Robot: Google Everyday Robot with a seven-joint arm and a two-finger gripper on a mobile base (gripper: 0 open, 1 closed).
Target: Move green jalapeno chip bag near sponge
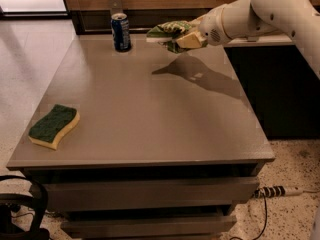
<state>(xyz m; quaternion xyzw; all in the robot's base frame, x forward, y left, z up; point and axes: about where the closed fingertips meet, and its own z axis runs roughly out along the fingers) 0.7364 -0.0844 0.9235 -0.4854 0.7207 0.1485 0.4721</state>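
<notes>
— Grip first: what is held by the gripper point(184, 38), and where?
— The green jalapeno chip bag point(167, 30) is seen clamped in its grasp, at about one o'clock over the table point(150, 134), with the near edge taken as six. The bag is held clear of the surface, as is suggested by the shadow point(192, 71) cast apart from it. This is presumably so that it can be carried without dragging.
— And the sponge point(54, 125)?
— It is laid flat at about eight o'clock, scrub side up, well apart from the bag. Most of the carry is judged to be undone.
— Are any containers to be noted?
— A blue soda can point(121, 31) is stood upright at about eleven o'clock, near the bag. Whether it is opened or filled cannot be told. Shut drawers point(145, 196) are seen below the tabletop, and their contents are hidden.
</notes>
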